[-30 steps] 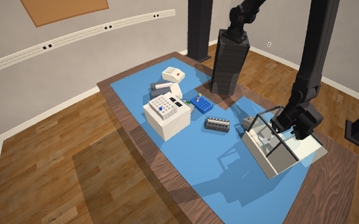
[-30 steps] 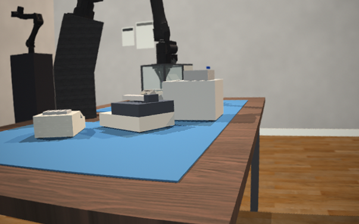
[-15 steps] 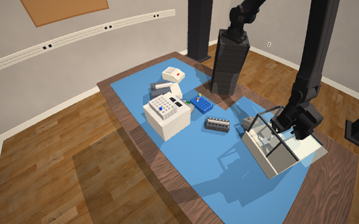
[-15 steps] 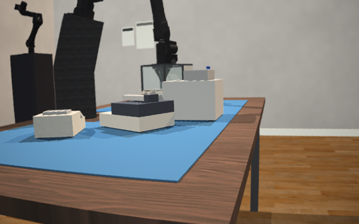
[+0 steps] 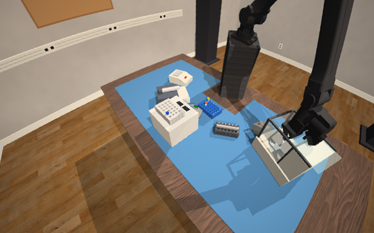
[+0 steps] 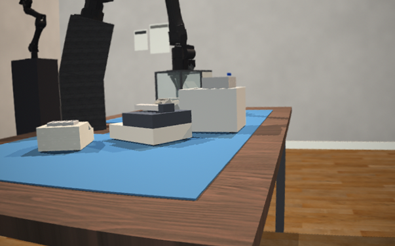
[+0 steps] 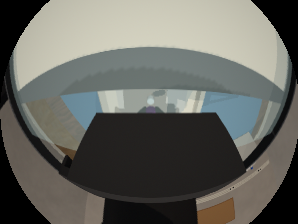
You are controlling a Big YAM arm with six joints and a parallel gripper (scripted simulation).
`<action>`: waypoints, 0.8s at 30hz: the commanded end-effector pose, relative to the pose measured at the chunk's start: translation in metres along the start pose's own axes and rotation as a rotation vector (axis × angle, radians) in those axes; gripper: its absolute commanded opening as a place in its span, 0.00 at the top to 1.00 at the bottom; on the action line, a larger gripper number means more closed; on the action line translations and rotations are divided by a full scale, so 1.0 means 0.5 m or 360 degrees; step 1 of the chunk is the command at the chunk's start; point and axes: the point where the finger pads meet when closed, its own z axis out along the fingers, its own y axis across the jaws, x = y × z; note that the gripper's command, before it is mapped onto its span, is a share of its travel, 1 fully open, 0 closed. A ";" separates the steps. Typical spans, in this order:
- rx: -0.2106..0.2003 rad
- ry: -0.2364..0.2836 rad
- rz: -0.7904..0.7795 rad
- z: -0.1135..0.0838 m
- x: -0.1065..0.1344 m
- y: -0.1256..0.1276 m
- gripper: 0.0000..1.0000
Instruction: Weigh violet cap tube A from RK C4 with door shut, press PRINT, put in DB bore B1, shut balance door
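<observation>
The glass box of the balance (image 5: 292,150) (image 6: 166,83) stands at the right. Its door pane (image 5: 329,161) is slid back over the rear housing, so the top is open. My gripper (image 5: 278,153) (image 6: 179,87) (image 7: 151,111) points down into the box, its fingers seen only dimly through glass. The violet cap of tube A (image 7: 151,110) shows between the narrow fingertips, and they look shut on it. Whether the tube touches the pan is hidden. The dry block DB (image 5: 180,77) (image 6: 58,138) stands level at the far end. The PRINT key and lamp cannot be made out.
The magnet block (image 5: 226,130) stands beside the balance. The blue rack (image 5: 215,111) holds orange- and yellow-capped tubes. The mixer (image 5: 181,131) (image 6: 212,110) carries a blue-capped tube (image 5: 167,112) (image 6: 228,73). The spectrophotometer (image 5: 167,94) (image 6: 156,119) stands between mixer and DB. Dark frame bars surround my fingers.
</observation>
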 end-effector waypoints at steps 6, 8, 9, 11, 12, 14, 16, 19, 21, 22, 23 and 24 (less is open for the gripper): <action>0.0000 -0.0026 -0.0003 -0.004 -0.018 -0.002 0.91; 0.0000 -0.0026 -0.0003 -0.004 -0.018 -0.002 0.91; 0.0000 -0.0026 -0.0003 -0.004 -0.018 -0.002 0.91; 0.0000 -0.0026 -0.0003 -0.004 -0.018 -0.002 0.91; 0.0000 -0.0026 -0.0003 -0.004 -0.018 -0.002 0.91; 0.0000 -0.0026 -0.0003 -0.004 -0.018 -0.002 0.91; 0.0000 -0.0026 -0.0003 -0.004 -0.018 -0.002 0.91; 0.0000 -0.0026 -0.0003 -0.004 -0.018 -0.002 0.91; 0.0000 -0.0026 -0.0003 -0.004 -0.018 -0.002 0.91; 0.0000 -0.0026 -0.0003 -0.004 -0.018 -0.002 0.91; 0.0000 -0.0026 -0.0003 -0.004 -0.018 -0.002 0.91; 0.0000 -0.0026 -0.0003 -0.004 -0.018 -0.002 0.91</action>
